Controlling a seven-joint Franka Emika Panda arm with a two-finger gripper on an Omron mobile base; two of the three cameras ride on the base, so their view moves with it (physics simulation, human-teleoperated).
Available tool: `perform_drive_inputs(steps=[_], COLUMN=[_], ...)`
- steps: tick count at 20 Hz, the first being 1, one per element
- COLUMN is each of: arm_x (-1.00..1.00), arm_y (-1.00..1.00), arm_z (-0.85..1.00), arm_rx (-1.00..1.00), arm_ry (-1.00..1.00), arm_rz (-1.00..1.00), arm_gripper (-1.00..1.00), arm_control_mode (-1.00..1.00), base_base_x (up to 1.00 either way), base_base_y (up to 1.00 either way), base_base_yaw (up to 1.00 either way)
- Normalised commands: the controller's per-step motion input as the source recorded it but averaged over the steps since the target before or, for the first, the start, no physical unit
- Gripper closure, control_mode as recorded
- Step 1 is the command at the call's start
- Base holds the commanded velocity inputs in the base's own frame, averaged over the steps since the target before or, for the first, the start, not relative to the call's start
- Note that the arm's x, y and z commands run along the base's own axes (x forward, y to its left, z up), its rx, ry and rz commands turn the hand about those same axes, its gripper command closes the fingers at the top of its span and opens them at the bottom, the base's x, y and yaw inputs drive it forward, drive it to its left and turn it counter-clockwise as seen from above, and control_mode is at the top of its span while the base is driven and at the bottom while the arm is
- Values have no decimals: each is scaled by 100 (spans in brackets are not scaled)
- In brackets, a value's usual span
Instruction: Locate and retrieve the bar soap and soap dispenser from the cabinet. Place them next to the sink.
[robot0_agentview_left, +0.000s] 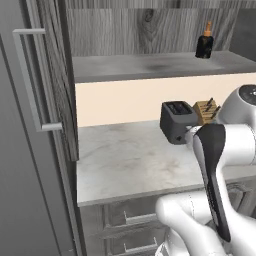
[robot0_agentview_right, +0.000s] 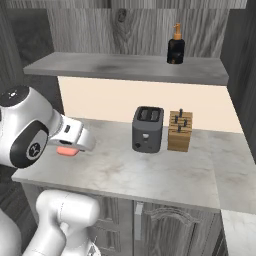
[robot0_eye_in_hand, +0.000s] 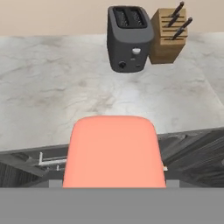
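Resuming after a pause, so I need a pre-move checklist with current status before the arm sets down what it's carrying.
1. Salmon-pink flat bar soap in the hand: ok, it fills the lower hand view and shows below the wrist in the right base view.
2. Finger contact on the bar: cannot tell, the bar hides the tips.
3. Bare marble counter ahead for a set-down: ok.
4. Dark grey toaster and wooden knife block out of the way: ok, both at the counter's back.
5. Sink location: cannot tell.
6. Black soap dispenser with orange pump retrieved: not ok, on the grey cabinet shelf.
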Motion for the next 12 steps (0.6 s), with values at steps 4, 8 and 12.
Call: perform_drive_inputs(steps=[4,8,12], arm_x=[-34,-2,0], arm_y=[0,0,0], arm_z=[-57,-2,0], arm_rx=[-1,0,0], arm_ry=[6,0,0], arm_rz=[0,0,0], arm_gripper=[100,100,100], arm_control_mode=[-100,-100,-100], base_base_x=[0,0,0], base_base_y=[0,0,0], base_base_yaw=[0,0,0])
